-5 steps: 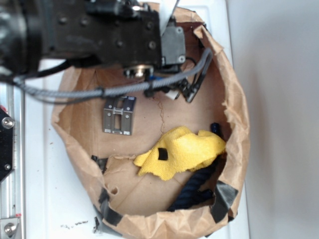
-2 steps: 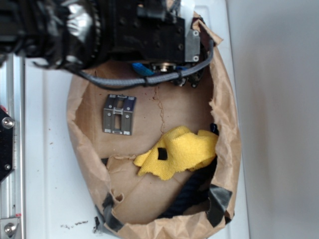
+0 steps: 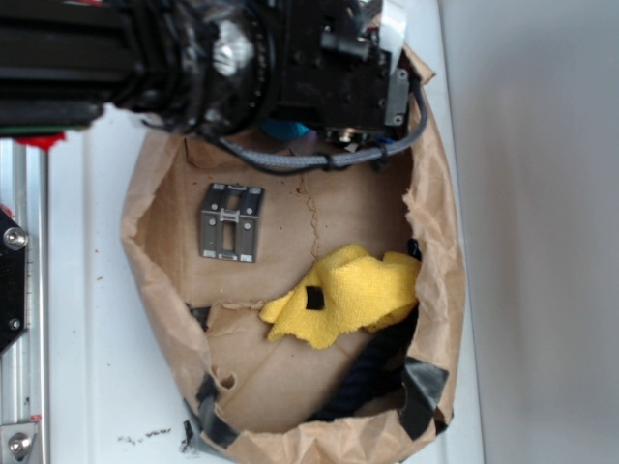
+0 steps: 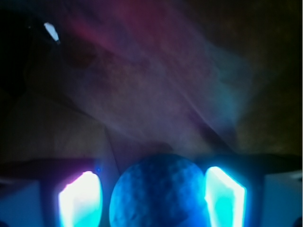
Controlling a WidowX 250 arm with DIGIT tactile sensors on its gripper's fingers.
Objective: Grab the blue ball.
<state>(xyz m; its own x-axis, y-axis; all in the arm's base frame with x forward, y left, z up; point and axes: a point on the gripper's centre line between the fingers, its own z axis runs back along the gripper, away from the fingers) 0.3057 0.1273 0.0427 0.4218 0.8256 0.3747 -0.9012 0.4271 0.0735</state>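
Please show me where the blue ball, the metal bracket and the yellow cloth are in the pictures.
blue ball (image 4: 158,191): wrist view, middle of its dimpled front.
metal bracket (image 3: 232,222): exterior view, centre of the plate.
yellow cloth (image 3: 353,290): exterior view, middle of the crumpled fabric.

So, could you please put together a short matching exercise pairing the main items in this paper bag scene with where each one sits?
Things:
1. blue ball
2. grey metal bracket plate
3. yellow cloth
4. dark rope

Places:
A. lying flat on the bag floor, left of centre
B. between the two lit fingers of the end effector
C. along the bag's lower right wall, partly under the cloth
D. crumpled on the floor towards the right wall

Pairs: 1-B, 2-A, 3-D, 4-C
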